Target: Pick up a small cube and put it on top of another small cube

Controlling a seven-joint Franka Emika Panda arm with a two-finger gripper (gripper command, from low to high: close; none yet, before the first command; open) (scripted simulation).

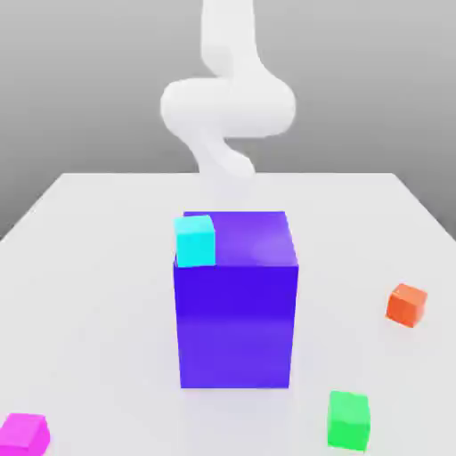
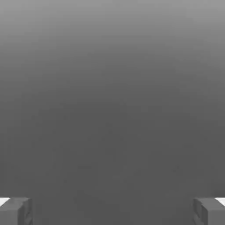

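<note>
The small magenta cube (image 1: 23,433) lies on the white table at the front corner on the exterior view's left. A small cyan cube (image 1: 195,240) rests on the top of the big blue-violet block (image 1: 236,321), at its front corner on the exterior view's left. My white arm (image 1: 227,107) rises behind the block, far from the magenta cube. In the hand view my gripper (image 2: 112,213) is open, its two grey fingertips (image 2: 15,212) set wide apart with nothing between them and plain grey beyond.
A green cube (image 1: 348,419) sits at the front on the exterior view's right, and an orange cube (image 1: 407,304) farther back on that side. The tall block stands mid-table (image 1: 98,267), between the arm and the front cubes.
</note>
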